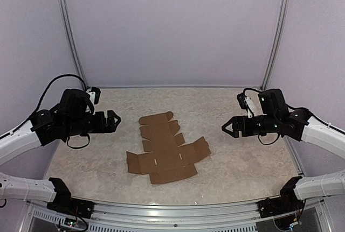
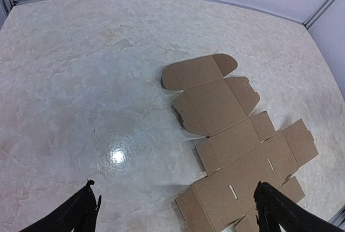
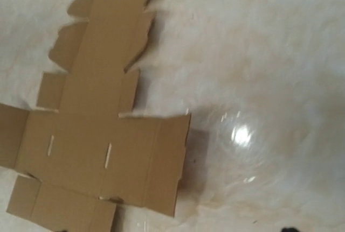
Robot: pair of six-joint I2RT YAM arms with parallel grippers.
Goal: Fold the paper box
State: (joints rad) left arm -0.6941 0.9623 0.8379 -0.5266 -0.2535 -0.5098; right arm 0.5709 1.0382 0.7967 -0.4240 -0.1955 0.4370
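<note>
— Where's the paper box [image 1: 164,148] from where you stand?

— Flat on the surface [image 1: 242,162], not folded at all. It lies between the two grippers, and neither one touches it. Its wide end, with the side flaps and two short slots [image 2: 233,191], reaches nearer to us than either gripper does. The narrow end with the rounded tabs lies about level with them.

— And the left gripper [image 1: 114,120]?

— Up off the surface, pointing across at the sheet. Its fingers [image 2: 81,210] are spread wide. Seen from its wrist, the sheet lies below and ahead of it, mostly off to its right side, with the slotted panel just inside the right finger.

— The right gripper [image 1: 227,127]?

— It hangs on the opposite side, aimed back at the sheet and well apart from it. Its jaws stand mostly open. From above they look like one dark wedge, and its own wrist view barely shows them. From there the sheet lies below and out to its left.

— Anything beyond them?

— A pale wall [image 1: 172,27] rises at the far edge.
</note>
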